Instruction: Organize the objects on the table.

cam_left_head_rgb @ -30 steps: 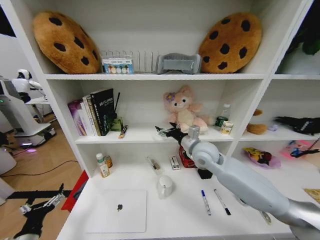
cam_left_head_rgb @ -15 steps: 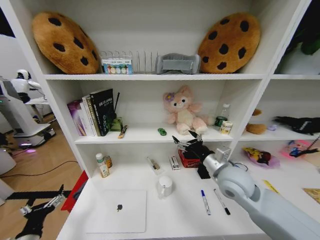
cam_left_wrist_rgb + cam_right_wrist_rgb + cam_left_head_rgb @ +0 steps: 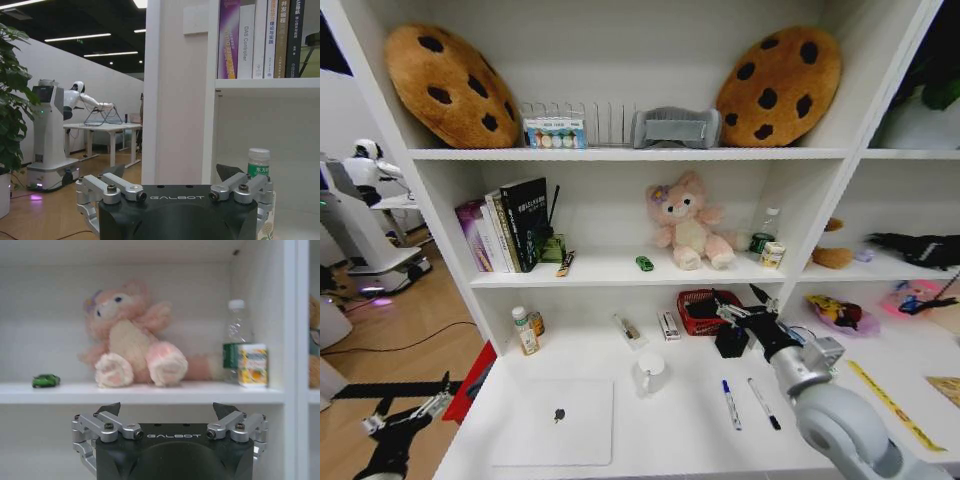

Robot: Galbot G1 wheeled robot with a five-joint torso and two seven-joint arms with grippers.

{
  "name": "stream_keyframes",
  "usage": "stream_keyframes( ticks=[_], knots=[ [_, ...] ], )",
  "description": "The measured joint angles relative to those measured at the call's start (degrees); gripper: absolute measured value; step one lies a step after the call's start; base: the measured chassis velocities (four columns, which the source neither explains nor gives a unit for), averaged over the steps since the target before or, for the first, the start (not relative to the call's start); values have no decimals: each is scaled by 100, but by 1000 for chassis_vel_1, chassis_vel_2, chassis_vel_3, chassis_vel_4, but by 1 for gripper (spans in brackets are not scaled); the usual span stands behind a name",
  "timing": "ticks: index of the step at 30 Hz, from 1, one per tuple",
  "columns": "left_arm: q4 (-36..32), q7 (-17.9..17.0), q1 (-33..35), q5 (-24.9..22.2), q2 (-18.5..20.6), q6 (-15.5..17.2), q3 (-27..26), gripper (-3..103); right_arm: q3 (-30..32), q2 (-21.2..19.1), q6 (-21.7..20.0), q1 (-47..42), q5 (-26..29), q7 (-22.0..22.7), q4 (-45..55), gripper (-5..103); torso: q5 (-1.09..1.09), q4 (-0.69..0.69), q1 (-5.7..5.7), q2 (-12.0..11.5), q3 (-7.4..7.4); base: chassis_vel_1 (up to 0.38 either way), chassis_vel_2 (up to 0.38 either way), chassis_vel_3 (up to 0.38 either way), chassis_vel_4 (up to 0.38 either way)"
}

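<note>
While the green toy car (image 3: 644,263) sat on the shelf, your empty right gripper (image 3: 740,312) gaped wide, so you next needed the blue-capped pen (image 3: 731,403) near the table's front edge.

an open-plan office or robotics lab: white shelving (image 3: 620,155) at centre frame, another robot (image 3: 55,135) and desks at left under strip lights.

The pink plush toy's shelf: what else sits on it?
Left of the pink plush toy on its shelf sits the tiny green toy car; right stand a bottle and small carton. Anything behind the plush is hidden.
</note>
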Motion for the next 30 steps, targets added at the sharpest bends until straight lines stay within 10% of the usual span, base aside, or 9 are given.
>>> stream_keyframes(
  ticks=[12,23,30],
  knots=[
    [25,16,10,85,-80,-33,53,100,-500,598,-253,-655,-532,357,-389,100,0,-1,0,0,0,0,0,0,0],
    [88,39,98,80,-73,-108,14,100,-732,232,-2823,360,1823,1829,-522,100,0,0,2,-1,1,0,0,0,0],
    [91,39,93,109,-123,-108,38,100,-931,165,-3127,779,2723,2279,-774,100,0,0,1,-1,1,0,0,0,0]
  ],
)
